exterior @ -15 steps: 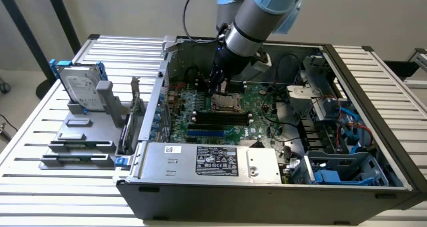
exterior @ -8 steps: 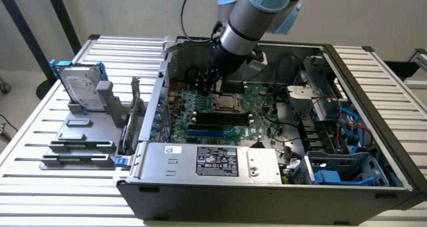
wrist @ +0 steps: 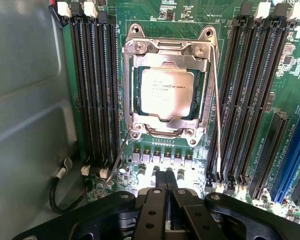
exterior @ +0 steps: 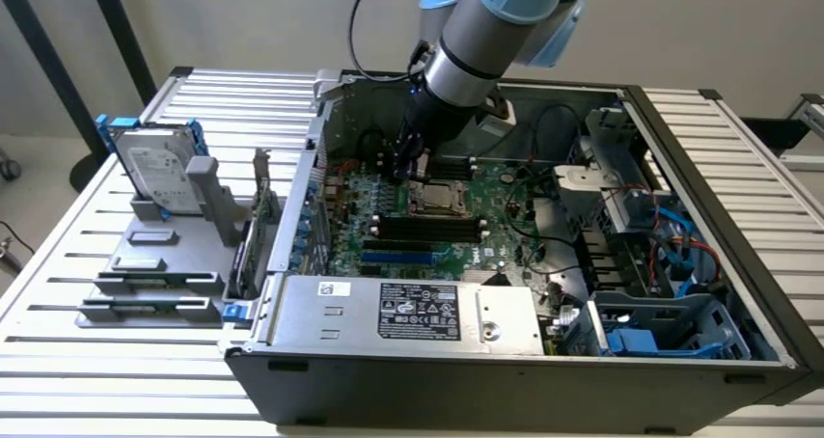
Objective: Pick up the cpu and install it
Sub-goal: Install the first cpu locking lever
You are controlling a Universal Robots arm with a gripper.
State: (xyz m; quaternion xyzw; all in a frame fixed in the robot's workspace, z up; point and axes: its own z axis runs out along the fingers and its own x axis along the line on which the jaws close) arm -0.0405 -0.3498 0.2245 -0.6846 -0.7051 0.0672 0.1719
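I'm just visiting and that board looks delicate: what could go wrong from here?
The cpu sits in its socket frame, while the shut gripper hangs close over the small parts beside it; a slip might scrape them. The thin wire levers either side stand out and could snag it.

Open dark metal computer case on slatted white table.
Inside: green motherboard; flat square silver-grey cpu seated in the board's socket (long black memory slots flank it on both sides).
Labelled silver power supply box along the case's near edge.
Upright silver hard drive on grey plastic stand, at the exterior view's left of the case.
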